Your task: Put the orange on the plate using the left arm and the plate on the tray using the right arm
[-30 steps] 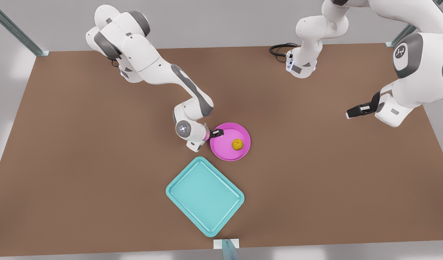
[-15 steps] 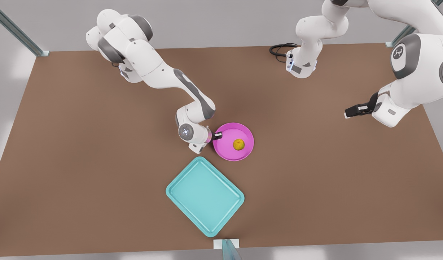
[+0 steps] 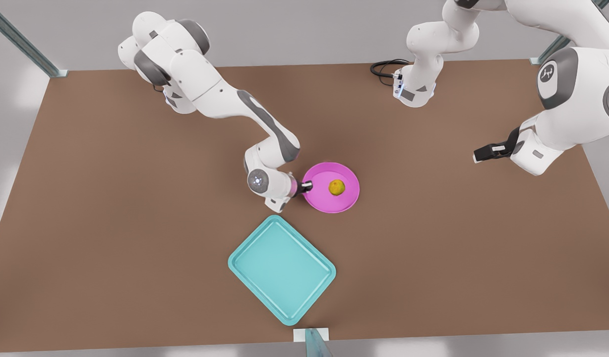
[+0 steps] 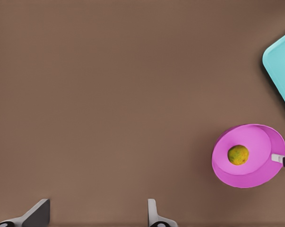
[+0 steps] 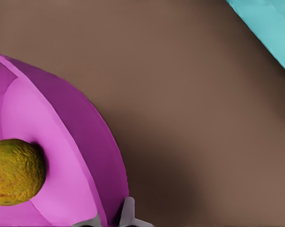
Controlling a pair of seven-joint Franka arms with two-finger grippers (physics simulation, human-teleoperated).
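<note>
Currently right gripper (image 3: 307,187) pinches the plate (image 3: 334,202) rim, lifted beside the tray (image 3: 281,269), left gripper (image 3: 483,153) spread idle; tilt could roll the orange (image 3: 336,187) off.

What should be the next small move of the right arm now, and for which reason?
Probably carry the plate toward the tray. The right gripper is shut on the plate's rim, the orange already lies on the plate, and the plate looks lifted and tilted, not yet over the tray. A slow, level move seems wise so the orange does not roll. The left gripper waits open, away.
</note>
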